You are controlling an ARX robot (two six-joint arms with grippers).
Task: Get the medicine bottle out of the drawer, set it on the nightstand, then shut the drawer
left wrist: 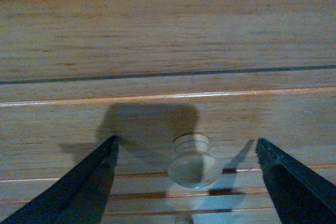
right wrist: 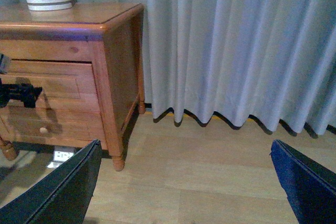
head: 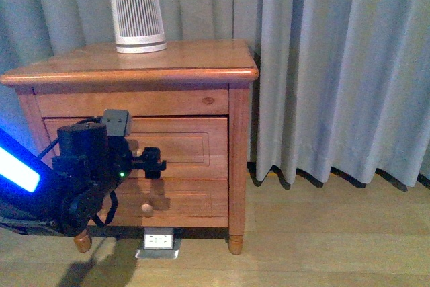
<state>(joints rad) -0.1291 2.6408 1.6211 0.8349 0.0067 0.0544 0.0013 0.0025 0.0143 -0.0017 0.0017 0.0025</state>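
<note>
The left gripper (left wrist: 186, 141) stands with jaws wide, the knob (left wrist: 195, 162) between them and untouched. It should centre, close firmly on the knob, then pull straight out. The right gripper (right wrist: 185, 143) is spread wide too, empty. The drawer (head: 191, 140) is shut; no bottle shows, presumably inside. The nightstand (head: 201, 72) has two drawers, two knobs and one ribbed device (head: 136, 10) on top.

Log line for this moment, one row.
drawer shut | left gripper open around knob | right gripper open, empty | medicine bottle unseen
</note>
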